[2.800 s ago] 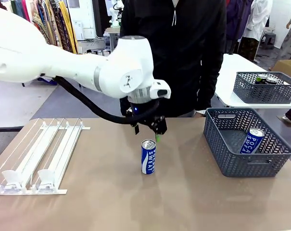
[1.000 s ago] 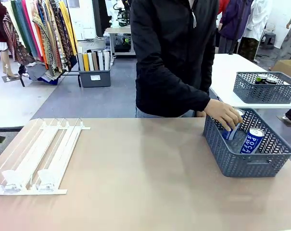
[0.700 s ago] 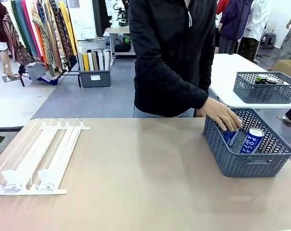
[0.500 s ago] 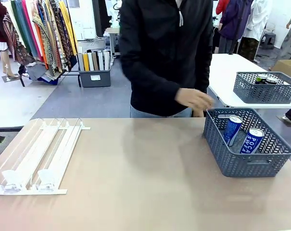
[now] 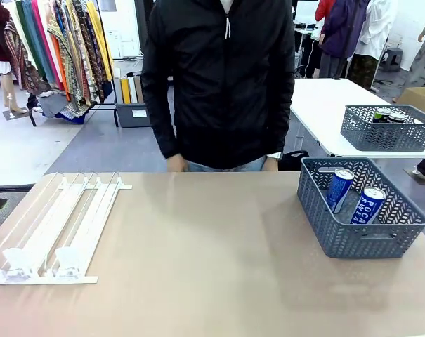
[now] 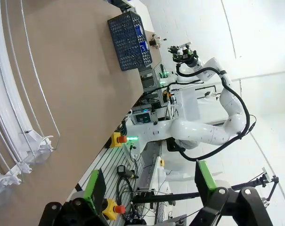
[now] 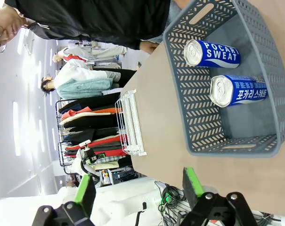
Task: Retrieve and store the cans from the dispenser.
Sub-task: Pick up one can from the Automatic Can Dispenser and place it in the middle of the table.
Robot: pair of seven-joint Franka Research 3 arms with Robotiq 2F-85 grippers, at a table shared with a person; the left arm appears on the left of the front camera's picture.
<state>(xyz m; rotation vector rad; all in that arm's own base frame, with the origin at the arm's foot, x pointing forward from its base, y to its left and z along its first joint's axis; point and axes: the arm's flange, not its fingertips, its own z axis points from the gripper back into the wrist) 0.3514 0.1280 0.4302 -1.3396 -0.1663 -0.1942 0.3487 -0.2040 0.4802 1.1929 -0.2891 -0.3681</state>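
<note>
Over at about 3 o'clock on the counter (image 5: 219, 281) sits a grey basket (image 5: 360, 242) with two blue-and-white cans (image 5: 338, 189) leaning inside it, side by side, silver tops up. The rack (image 5: 57, 228) lies flat around 9 o'clock, well apart from the basket, lanes bare. A person (image 5: 223, 84) in a black jacket stands at 12 o'clock behind the counter. On the left gripper (image 6: 149, 181) the jaws stand wide open, nothing between them. Same on the right gripper (image 7: 137, 186): jaws spread, gripping nothing, up off to the side of the basket.
</note>
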